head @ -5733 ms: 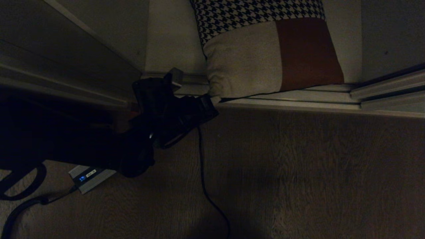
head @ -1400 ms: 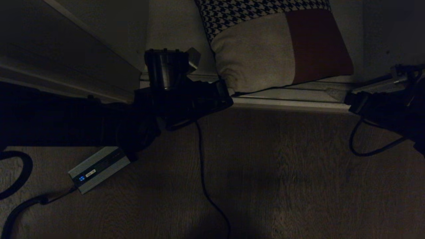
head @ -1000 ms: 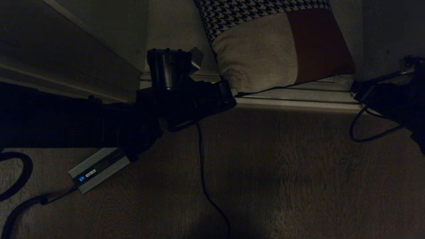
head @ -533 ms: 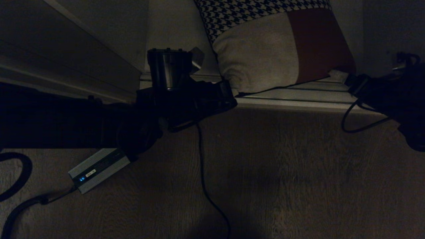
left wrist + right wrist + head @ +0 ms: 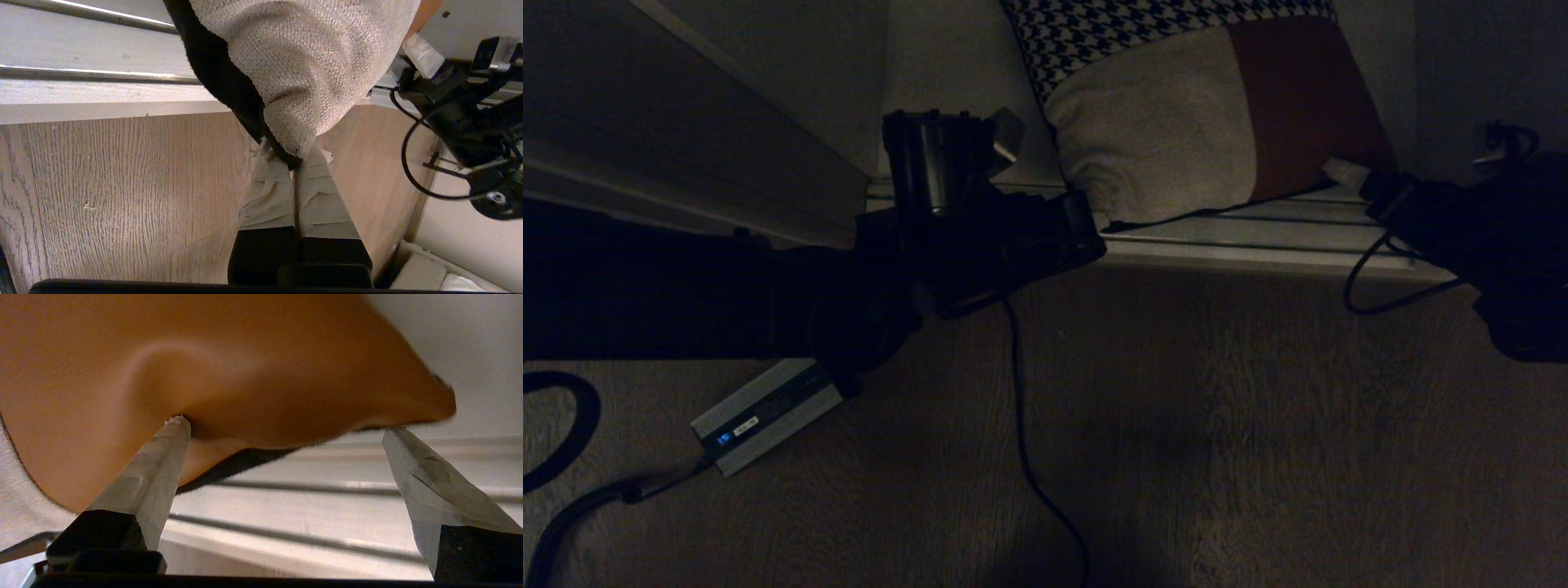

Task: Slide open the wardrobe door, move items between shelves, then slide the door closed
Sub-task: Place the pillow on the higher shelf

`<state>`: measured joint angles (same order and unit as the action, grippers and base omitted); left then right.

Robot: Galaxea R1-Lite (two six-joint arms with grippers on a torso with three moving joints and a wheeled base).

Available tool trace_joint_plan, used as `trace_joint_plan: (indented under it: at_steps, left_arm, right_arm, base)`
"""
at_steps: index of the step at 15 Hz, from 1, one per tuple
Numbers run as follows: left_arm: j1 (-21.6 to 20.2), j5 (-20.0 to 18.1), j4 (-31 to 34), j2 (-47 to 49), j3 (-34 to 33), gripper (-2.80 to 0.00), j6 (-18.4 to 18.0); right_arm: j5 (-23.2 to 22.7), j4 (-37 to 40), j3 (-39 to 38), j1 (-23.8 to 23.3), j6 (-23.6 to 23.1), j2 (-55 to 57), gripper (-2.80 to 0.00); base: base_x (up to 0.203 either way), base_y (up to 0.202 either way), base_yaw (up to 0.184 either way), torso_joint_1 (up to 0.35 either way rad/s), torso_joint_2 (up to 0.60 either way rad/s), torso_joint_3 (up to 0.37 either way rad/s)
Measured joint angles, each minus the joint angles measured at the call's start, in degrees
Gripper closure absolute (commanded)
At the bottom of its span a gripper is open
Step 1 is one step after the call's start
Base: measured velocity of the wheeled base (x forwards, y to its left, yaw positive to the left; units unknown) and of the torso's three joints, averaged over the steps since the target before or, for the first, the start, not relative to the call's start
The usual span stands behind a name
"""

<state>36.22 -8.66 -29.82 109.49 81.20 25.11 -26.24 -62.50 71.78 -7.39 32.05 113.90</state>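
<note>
The cushion (image 5: 1201, 106), with a houndstooth band and beige and rust-brown blocks, stands in the open wardrobe on the off-white shelf (image 5: 947, 82), its lower edge over the ribbed floor track (image 5: 1258, 233). My left gripper (image 5: 1090, 224) is shut on the cushion's beige lower corner (image 5: 294, 157), taped fingers (image 5: 265, 196) pressed together. My right gripper (image 5: 286, 426) is open at the rust-brown corner (image 5: 245, 367); one fingertip (image 5: 173, 428) dents the fabric, the other sits just under the corner's tip. The sliding wardrobe door (image 5: 645, 139) stands off to the left.
Wooden floor (image 5: 1258, 425) lies before the track. On it sit a small grey power box (image 5: 764, 416) and a black cable (image 5: 1021, 425). A cable loop (image 5: 1372, 290) hangs from my right arm. The white side wall (image 5: 1470, 73) is close behind the right gripper.
My right arm has come in from the right edge and reached the cushion's rust-brown corner, staying open. My left gripper keeps its hold and has barely moved.
</note>
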Motion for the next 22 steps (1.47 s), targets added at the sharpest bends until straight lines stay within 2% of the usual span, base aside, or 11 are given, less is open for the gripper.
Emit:
trace_joint_plan:
  at_steps: [4,13,14,22]
  left_arm:
    - [0.0,-0.1,-0.1,0.2,-0.5,0.00,-0.1]
    - [0.0,-0.1,-0.6,0.3,-2.8,0.00,0.0]
    - [0.0,-0.1,-0.6,0.3,-2.8,0.00,0.0]
    - [0.0,0.0,-0.7,0.2,-2.4,0.00,0.1]
  right_arm:
    - [-0.1,-1.3,5.4,0.1,0.2,2.4,-2.80]
    - [-0.1,-1.1,9.2,0.1,3.1,3.4,-2.80]
    - [-0.1,-1.2,9.8,0.2,3.1,4.0,0.00]
    - [0.0,-1.9,11.0,0.3,3.0,6.4,0.00]
  base:
    - [0.000,0.000,0.000,0.000,0.00,0.000]
    - [0.000,0.000,0.000,0.000,0.00,0.000]
    - [0.000,0.000,0.000,0.000,0.00,0.000]
    - [0.000,0.000,0.000,0.000,0.00,0.000]
